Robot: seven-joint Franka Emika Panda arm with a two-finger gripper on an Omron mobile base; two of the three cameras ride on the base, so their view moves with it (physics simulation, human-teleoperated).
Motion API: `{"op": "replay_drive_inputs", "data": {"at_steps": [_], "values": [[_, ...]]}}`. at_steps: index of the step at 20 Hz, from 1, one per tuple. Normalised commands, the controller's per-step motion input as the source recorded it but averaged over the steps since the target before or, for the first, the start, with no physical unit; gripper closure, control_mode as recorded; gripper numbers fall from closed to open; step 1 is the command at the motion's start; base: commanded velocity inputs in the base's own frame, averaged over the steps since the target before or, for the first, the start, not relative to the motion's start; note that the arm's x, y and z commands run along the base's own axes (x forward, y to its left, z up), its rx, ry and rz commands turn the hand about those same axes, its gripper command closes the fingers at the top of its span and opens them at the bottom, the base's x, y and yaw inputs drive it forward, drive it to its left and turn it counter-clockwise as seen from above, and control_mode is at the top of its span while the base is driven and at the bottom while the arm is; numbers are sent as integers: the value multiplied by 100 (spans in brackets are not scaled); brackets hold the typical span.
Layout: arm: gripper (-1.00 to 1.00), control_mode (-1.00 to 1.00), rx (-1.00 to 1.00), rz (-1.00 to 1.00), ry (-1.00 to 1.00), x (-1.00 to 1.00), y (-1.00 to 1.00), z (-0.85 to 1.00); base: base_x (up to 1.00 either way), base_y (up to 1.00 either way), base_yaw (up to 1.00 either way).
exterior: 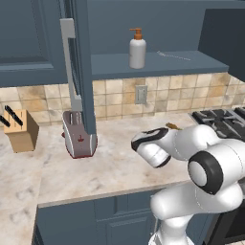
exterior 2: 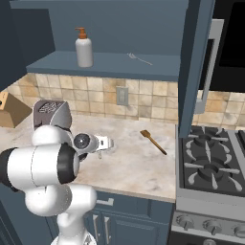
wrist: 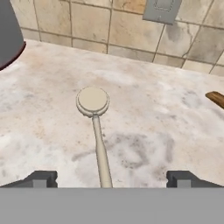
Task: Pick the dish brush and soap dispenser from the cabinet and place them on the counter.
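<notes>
The gripper (wrist: 112,177) hangs low over the counter (exterior: 110,167), its two dark fingertips (wrist: 41,178) spread about as wide as they go and closed on nothing. Between them, lying flat on the stone, is the dish brush (wrist: 97,131): its round pale head points toward the tiled back wall and its slim handle runs back toward the hand, clear of both tips. It lies roughly mid-counter, away from the front edge.

There is open stone on both sides of the brush. Toward the left end stands the toaster (exterior: 79,136), near the back wall, and beyond it, close to the far left end, the knife block (exterior: 20,130). Toward the right, a darker orange-brown utensil (exterior 2: 153,141) lies on the counter, well apart from the brush and short of the stove (exterior 2: 213,167) that butts against the counter's right end.

Above, the cabinet (exterior: 158,64) stands open, one door (exterior: 79,62) swung out edge-on with its long silver handle over the toaster. The soap dispenser (exterior: 137,48) stands upright on the cabinet shelf, a little left of the shelf's middle and back from its front lip. A thin grey fork (exterior 2: 139,59) lies on the same shelf to the right of it, apart.

Counted: one brush, one dispenser, one orange-brown utensil, one grey fork, one toaster, one knife block.
</notes>
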Motion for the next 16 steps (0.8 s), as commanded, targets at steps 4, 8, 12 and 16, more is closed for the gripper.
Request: {"op": "replay_drive_inputs", "data": {"at_steps": [4,8,12,16], "values": [[-100,-100,0,-5,9,2,0,58,0,0,0],[-100,-100,2,-4,2,1,0,73,0,0,0],[-100,-100,4,-3,0,0,0,63,0,0,0],[-100,-100,4,0,3,0,0,56,0,0,0]]}}
